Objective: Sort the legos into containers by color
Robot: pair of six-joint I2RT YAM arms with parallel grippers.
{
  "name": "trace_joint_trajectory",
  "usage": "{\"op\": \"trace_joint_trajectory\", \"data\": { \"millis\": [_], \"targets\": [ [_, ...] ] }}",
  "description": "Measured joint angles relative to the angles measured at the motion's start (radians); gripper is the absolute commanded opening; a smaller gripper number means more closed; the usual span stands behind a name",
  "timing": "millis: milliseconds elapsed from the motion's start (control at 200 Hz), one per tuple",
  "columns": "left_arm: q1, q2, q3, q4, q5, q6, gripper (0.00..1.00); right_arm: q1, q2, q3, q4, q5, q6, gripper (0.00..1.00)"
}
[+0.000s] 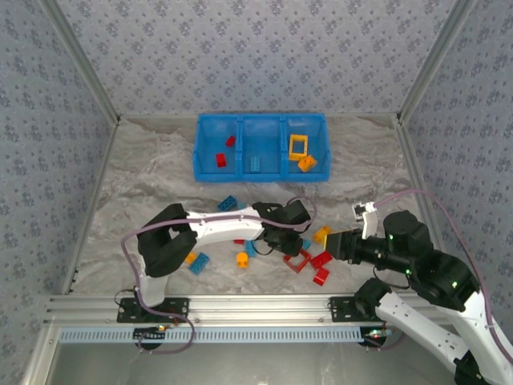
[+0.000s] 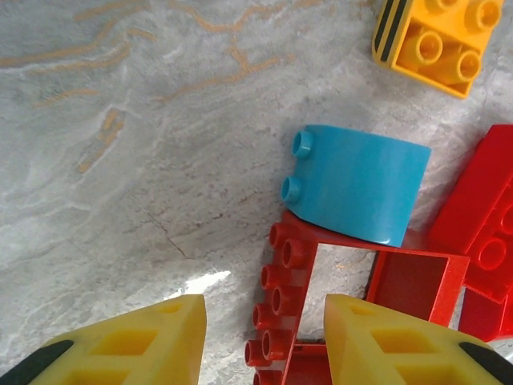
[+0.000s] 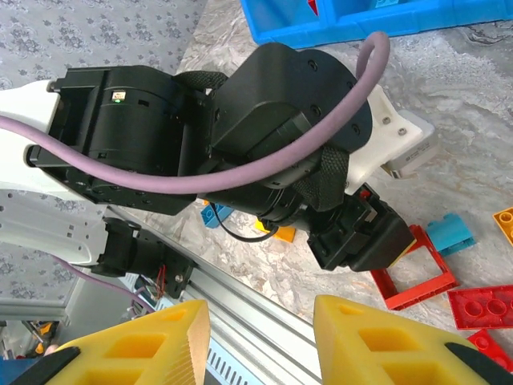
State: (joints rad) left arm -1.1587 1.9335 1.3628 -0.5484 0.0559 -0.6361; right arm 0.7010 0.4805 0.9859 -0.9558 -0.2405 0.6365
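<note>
Now, step in hand: picking up the red frame [image 2: 282,298] for the red compartment. Judged from how the bricks lie, sorting is partly done.
Tray [image 1: 197,148], left to right: the left compartment has two red bricks [image 1: 220,159], the middle one has a light blue brick [image 1: 254,163], and the right one has the yellow frame [image 1: 298,146] and an orange brick [image 1: 307,163].
Loose legos [image 1: 199,263]: about ten lie on the bench [image 1: 144,184], near the front edge and between the two arms. All three colours are present.
Left hand [image 2: 264,345]: the fingers are apart and hold nothing. It is low over the red frame, with the frame's studded rail between the fingers and a gap on either side.
Red frame: it lies flat on the bench. A curved blue brick [image 2: 357,188] overlaps its far rail, and a red plate [image 2: 481,224] is just beside its right rail.
Right hand [image 3: 260,341]: the fingers are apart and empty. It is above the bench to the right of the pile, facing the left arm's wrist.
Next move calls for: closing the left hand on the studded rail only, then lifting straight up — the blue brick is likely to shift — and carrying the frame to the tray's left compartment.
</note>
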Motion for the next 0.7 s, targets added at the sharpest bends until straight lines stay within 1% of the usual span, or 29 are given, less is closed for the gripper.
{"op": "trace_joint_trajectory", "data": {
  "millis": [60, 180, 250, 380, 480, 585, 655, 705],
  "targets": [
    [-0.007, 0.013, 0.000, 0.000, 0.000, -0.001, 0.40, 0.000, 0.000, 0.000, -0.005, 0.000, 0.000, 0.41],
    [-0.016, 0.037, 0.000, 0.001, 0.000, 0.004, 0.27, 0.000, 0.000, 0.000, -0.010, 0.000, 0.000, 0.41],
    [-0.020, 0.048, 0.001, 0.000, -0.001, 0.003, 0.24, 0.000, 0.000, 0.000, -0.010, 0.000, 0.000, 0.41],
    [-0.020, 0.056, 0.002, 0.000, -0.007, 0.006, 0.00, 0.000, 0.004, 0.000, -0.010, 0.000, 0.000, 0.40],
    [-0.022, 0.056, 0.007, -0.002, -0.028, 0.002, 0.00, 0.000, 0.006, 0.000, -0.010, 0.001, 0.000, 0.38],
    [-0.021, 0.032, 0.007, -0.032, -0.076, -0.002, 0.00, 0.002, 0.038, 0.004, -0.010, -0.001, -0.026, 0.35],
    [-0.010, -0.023, 0.006, -0.072, -0.108, -0.009, 0.00, 0.022, 0.097, 0.019, -0.005, -0.001, -0.060, 0.35],
    [0.016, -0.087, 0.006, -0.109, -0.132, -0.013, 0.00, 0.066, 0.154, 0.032, 0.019, 0.014, -0.090, 0.35]
  ]
}}
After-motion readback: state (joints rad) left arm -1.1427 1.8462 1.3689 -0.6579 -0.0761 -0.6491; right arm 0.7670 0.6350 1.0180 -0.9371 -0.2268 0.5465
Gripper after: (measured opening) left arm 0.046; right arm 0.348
